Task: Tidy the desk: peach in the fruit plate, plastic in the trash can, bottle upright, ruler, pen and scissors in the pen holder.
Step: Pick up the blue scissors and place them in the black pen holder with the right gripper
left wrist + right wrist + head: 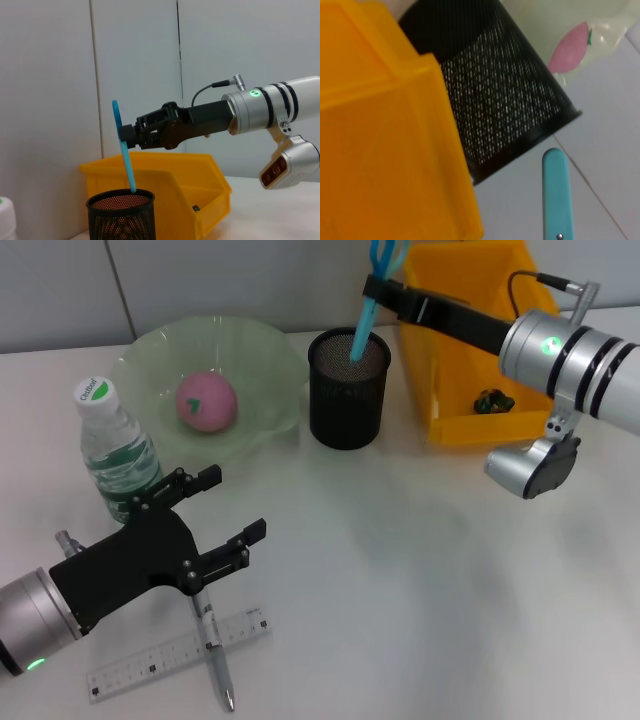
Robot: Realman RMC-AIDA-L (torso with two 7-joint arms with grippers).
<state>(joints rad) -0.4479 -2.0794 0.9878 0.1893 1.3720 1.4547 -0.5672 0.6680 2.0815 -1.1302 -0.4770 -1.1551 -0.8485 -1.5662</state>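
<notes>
1. The white worktop (420,580) carries everything.
2. The yellow trash can (455,415) stands at 1 o'clock in the head view, just beside the pen holder, with a small dark scrap (494,400) lying on its floor.
3. The pale green fruit plate (150,360) sits at 11 o'clock and holds the pink peach (207,401) in its middle.
4. The black mesh pen holder (348,390) stands upright between the plate and the trash can.
5. The water bottle (115,450) stands upright at 9 o'clock, just beside the plate, its white cap on.
6. The right end effector (378,288) hangs directly above the pen holder, at 12 o'clock from it, clamped on the blue scissors (364,325); in the left wrist view it reaches in from 3 o'clock.
7. The scissors hang nearly upright from that grip, handles up, blade end down just above the holder's mouth.
8. The left end effector (232,510) is at 7 o'clock above the worktop, its jaws spread and holding nothing. The bottle is at 10 o'clock from it, close to its upper finger.
9. The clear ruler (150,660) lies flat at 6 o'clock from that end effector.
10. The pen (214,645) lies across the ruler, its upper end under the left end effector's lower finger, its tip pointing to 6 o'clock.
</notes>
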